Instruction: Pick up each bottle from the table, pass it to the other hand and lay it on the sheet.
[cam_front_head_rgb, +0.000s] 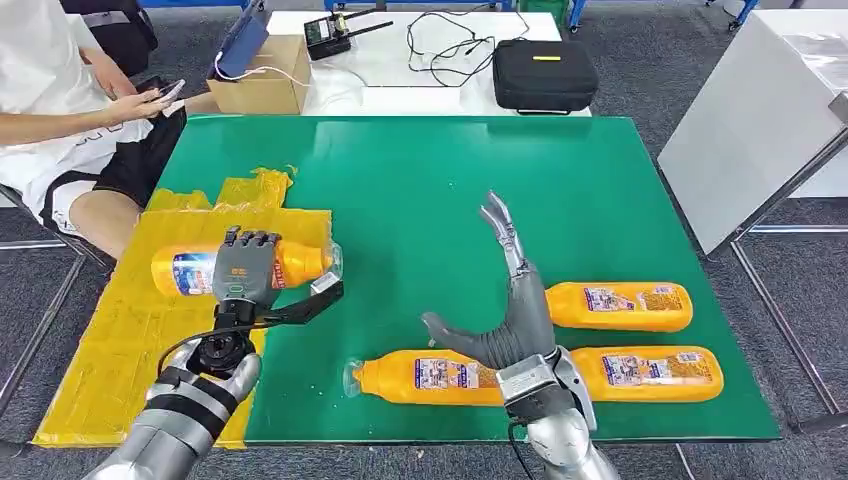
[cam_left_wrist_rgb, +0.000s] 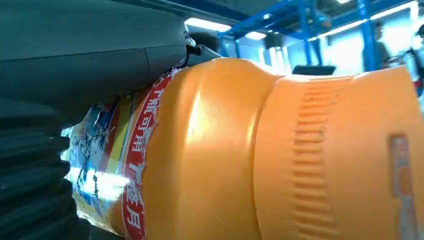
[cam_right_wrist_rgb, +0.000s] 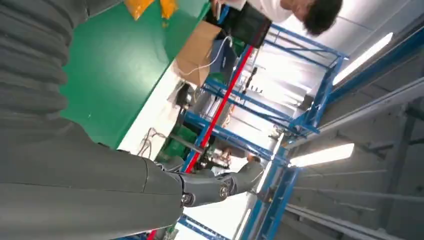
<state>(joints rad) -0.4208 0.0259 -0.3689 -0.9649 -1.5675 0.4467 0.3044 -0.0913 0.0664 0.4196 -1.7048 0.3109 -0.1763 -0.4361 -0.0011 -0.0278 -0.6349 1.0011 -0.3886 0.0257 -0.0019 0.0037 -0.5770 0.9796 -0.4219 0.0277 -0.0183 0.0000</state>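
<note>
My left hand (cam_front_head_rgb: 245, 265) grips an orange bottle (cam_front_head_rgb: 305, 262) with a blue and red label, held sideways over the yellow sheet (cam_front_head_rgb: 130, 320) at the table's left. Close up, the bottle (cam_left_wrist_rgb: 280, 160) lies against the palm of that hand (cam_left_wrist_rgb: 75, 60). My right hand (cam_front_head_rgb: 510, 300) is open above the green table (cam_front_head_rgb: 420, 170), fingers stretched forward and thumb out to the left, holding nothing. Three more orange bottles lie on the table: one (cam_front_head_rgb: 425, 377) beneath the right wrist, one (cam_front_head_rgb: 620, 305) to its right, one (cam_front_head_rgb: 655, 372) farther back on the right.
A seated person (cam_front_head_rgb: 70, 110) holding a phone is at the table's far left corner. Behind the green table stands a white table with a cardboard box (cam_front_head_rgb: 262, 75), cables and a black case (cam_front_head_rgb: 545, 75). A white cabinet (cam_front_head_rgb: 760, 110) stands to the right.
</note>
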